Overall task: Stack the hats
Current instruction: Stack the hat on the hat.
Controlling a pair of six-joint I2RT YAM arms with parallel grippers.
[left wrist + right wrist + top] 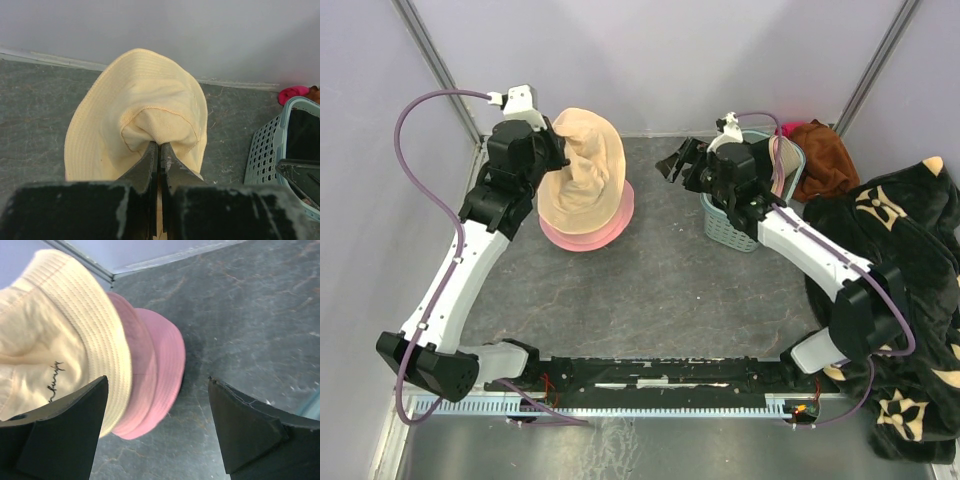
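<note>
**Beige hat held over pink hat; release pending**

Finding: the left gripper [159,146] is pinched together on a fold of the beige hat's [582,160] crown. The hat is open side down over the pink hat [584,236], which lies on the table [650,290] at the back left. From above, only the pink brim shows around the beige one. The right wrist view shows the beige hat tilted over the pink hat. Whether its weight is down cannot be told.

Right gripper [675,160]: fingers wide apart, holding nothing, beside the basket [725,230] and facing the hats.

Assessment: the step in hand is seating the beige hat on the pink one.

Recommendations:
- Centre the beige crown over the pink crown before letting go, because the tilt suggests it could slide off toward the wall.
- Lower until the fabric goes slack, then part the fingers.
- Withdraw straight up, so the pinched fold does not drag the hat along.
- Keep the right arm clear of the pile.
</note>
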